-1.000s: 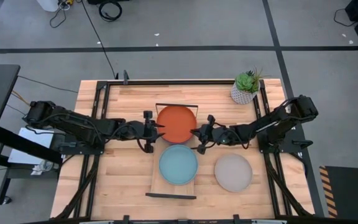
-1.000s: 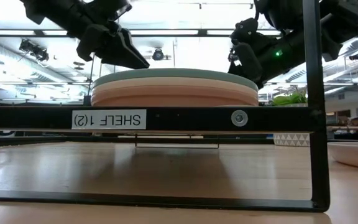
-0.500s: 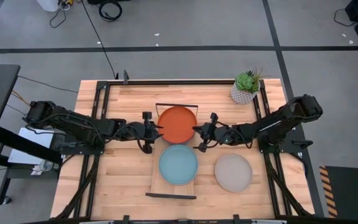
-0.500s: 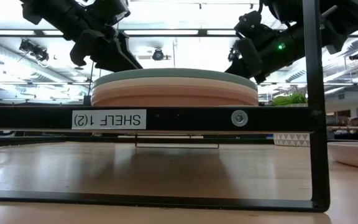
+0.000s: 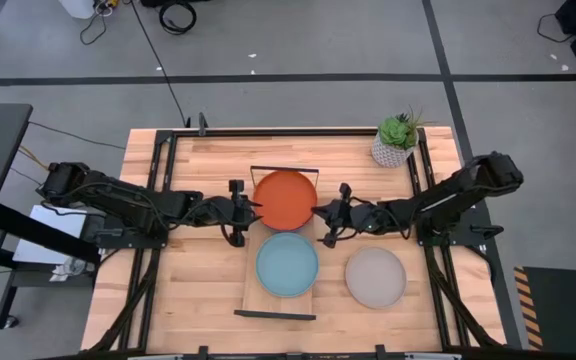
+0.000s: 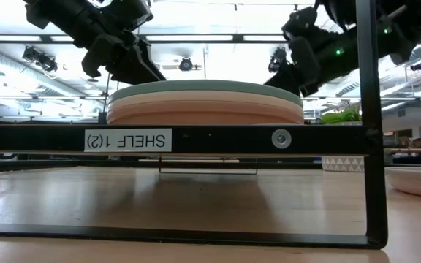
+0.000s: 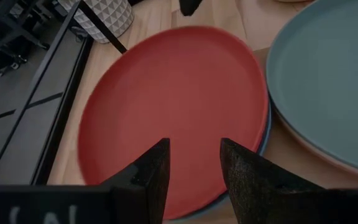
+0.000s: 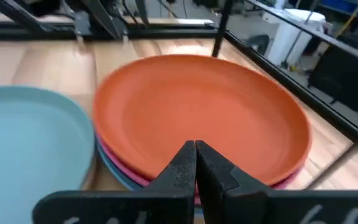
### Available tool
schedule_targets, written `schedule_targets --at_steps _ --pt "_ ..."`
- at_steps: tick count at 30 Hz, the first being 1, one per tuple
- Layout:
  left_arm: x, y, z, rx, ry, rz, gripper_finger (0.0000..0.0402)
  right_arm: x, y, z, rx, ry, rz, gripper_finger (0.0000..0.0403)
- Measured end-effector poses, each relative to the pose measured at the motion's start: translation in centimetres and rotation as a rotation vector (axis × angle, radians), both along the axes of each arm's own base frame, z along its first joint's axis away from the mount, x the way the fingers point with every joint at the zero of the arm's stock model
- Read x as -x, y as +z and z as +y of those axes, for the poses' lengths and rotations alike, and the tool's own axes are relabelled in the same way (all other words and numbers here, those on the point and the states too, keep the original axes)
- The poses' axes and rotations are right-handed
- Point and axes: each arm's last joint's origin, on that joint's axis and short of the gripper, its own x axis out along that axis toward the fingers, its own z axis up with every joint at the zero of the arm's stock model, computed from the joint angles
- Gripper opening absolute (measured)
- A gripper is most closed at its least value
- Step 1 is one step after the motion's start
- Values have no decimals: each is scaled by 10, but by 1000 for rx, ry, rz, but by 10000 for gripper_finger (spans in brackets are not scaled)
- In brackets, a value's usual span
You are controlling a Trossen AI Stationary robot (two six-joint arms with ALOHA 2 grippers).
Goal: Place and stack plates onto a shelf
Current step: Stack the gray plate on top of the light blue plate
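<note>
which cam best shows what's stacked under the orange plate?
Right wrist view: under the orange plate a pink rim and a blue one show. Left wrist view shows only a blue edge. High view shows just the orange top. Low view hides that stack behind the nearer stack.

orange plate [image 5: 285, 200], lt teal plate [image 5: 287, 264]
</note>
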Motion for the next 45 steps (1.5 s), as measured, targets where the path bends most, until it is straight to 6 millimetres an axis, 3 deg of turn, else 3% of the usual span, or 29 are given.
schedule_targets --at_steps 12,23,32,36,42,45 --pt "2 -2 -2 22 7 22 148 17 -5 -5 -38 -133 135 12" --pt "2 -2 -2 22 9 20 148 1 -32 -16 -83 -102 168 12" --pt "2 -3 -2 35 18 28 148 1 -35 -15 -87 -94 195 12" --pt "3 -4 -2 50 30 35 148 7 -29 -6 -132 -12 222 12" --pt "3 -5 -2 51 30 38 148 19 -13 21 -249 331 264 12" --pt "3 -5 -2 50 30 38 148 30 -15 30 -277 419 373 14"
